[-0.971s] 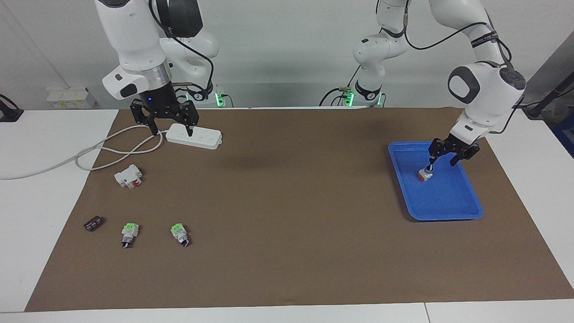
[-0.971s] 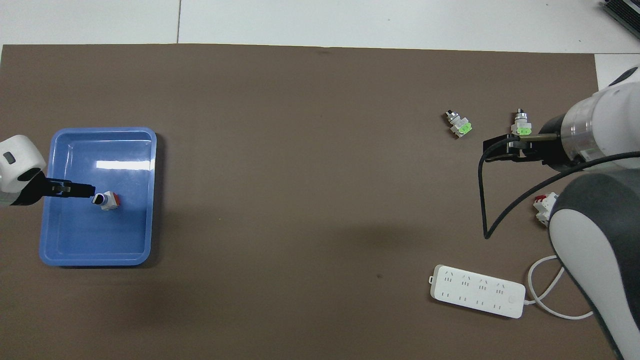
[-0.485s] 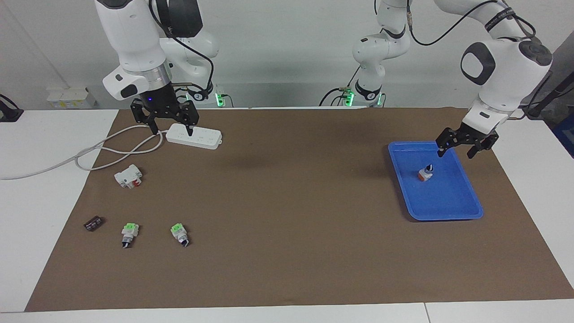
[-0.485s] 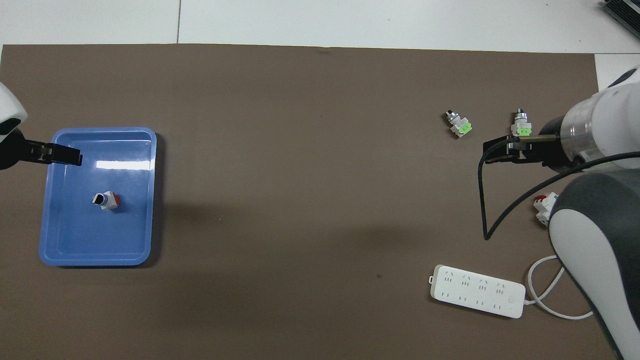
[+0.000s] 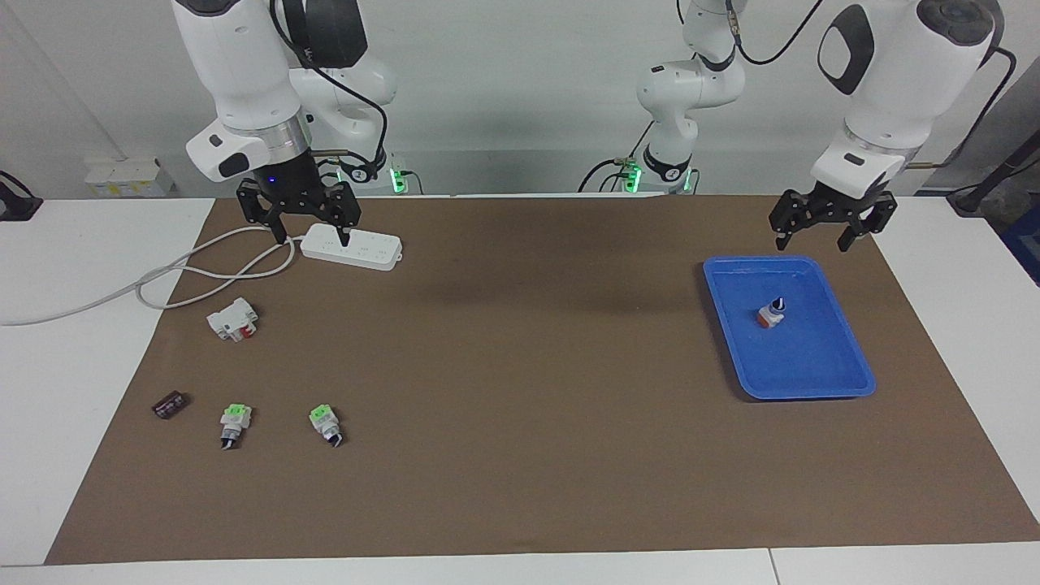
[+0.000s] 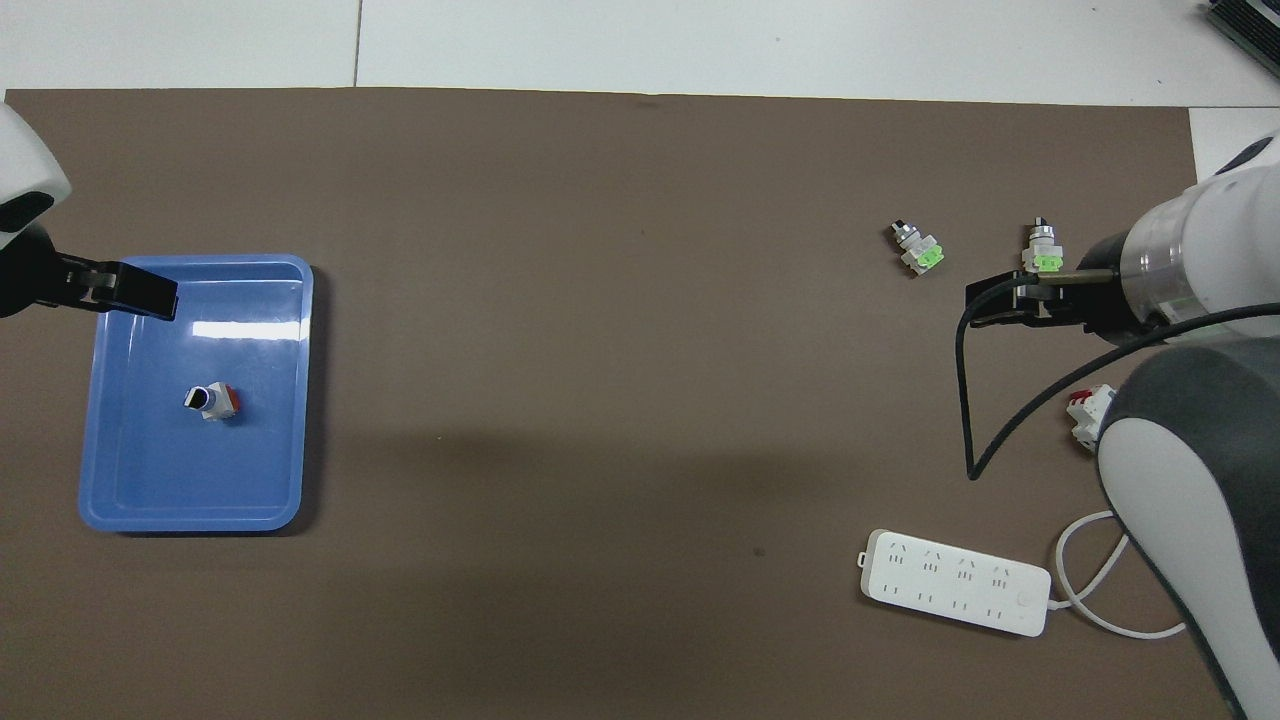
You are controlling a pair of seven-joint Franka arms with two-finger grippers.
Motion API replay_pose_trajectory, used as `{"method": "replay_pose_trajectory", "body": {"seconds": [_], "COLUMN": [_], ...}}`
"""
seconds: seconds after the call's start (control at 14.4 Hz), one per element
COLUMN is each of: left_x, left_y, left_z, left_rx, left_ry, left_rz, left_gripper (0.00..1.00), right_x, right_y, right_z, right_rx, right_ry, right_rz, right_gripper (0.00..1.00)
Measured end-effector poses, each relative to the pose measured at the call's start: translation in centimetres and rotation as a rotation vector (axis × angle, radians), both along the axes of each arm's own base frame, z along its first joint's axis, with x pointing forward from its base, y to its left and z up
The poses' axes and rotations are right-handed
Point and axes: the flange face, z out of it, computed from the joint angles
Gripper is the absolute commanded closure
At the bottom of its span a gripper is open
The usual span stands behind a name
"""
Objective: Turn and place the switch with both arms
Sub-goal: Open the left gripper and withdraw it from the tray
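The switch (image 5: pixel 770 313) has an orange-and-white body and a black-and-silver knob end. It lies free in the blue tray (image 5: pixel 812 357) at the left arm's end of the table, and shows in the overhead view (image 6: pixel 213 400) inside the tray (image 6: pixel 200 480). My left gripper (image 5: pixel 816 237) is open and empty, raised in the air above the tray's rim and well apart from the switch; the overhead view shows it (image 6: pixel 135 295) at the tray's corner. My right gripper (image 5: pixel 314 237) is open and empty, and waits in the air between the power strip (image 5: pixel 351 246) and the green-topped switches.
At the right arm's end lie a white block with a red lever (image 5: pixel 233 318), two green-topped switches (image 5: pixel 235 422) (image 5: pixel 325 422), a small black part (image 5: pixel 169 404) and the strip's white cable (image 5: pixel 187 276). A brown mat (image 5: pixel 520 366) covers the table.
My left gripper let go of the switch, then rose and drew back from the tray. The switch stays where it was set. The right arm has not moved.
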Motion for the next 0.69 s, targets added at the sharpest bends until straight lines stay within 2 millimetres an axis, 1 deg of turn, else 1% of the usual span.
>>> {"method": "replay_pose_trajectory", "body": {"seconds": [0.14, 0.28, 0.35, 0.49, 0.69], "left_x": [-0.5, -1.2, -1.5, -1.9, -1.6], "left_y": [-0.7, -0.6, -0.5, -0.2, 0.1], "left_z": [1.4, 2.2, 2.3, 1.8, 1.1], "left_rx": [-0.038, -0.050, -0.050, -0.047, -0.050], "left_ry": [-0.016, -0.019, -0.017, -0.011, -0.028], "left_rz": [0.007, 0.013, 0.017, 0.022, 0.035], "left_gripper": [0.00, 0.00, 0.00, 0.00, 0.00], "right_x": [0.0, 0.0, 0.0, 0.0, 0.0], "right_y": [0.0, 0.0, 0.0, 0.0, 0.0], "right_z": [0.0, 0.0, 0.0, 0.0, 0.0], "right_rx": [0.000, 0.000, 0.000, 0.000, 0.000], "right_ry": [0.000, 0.000, 0.000, 0.000, 0.000], "right_rz": [0.000, 0.000, 0.000, 0.000, 0.000], "right_gripper": [0.00, 0.00, 0.00, 0.00, 0.00]}}
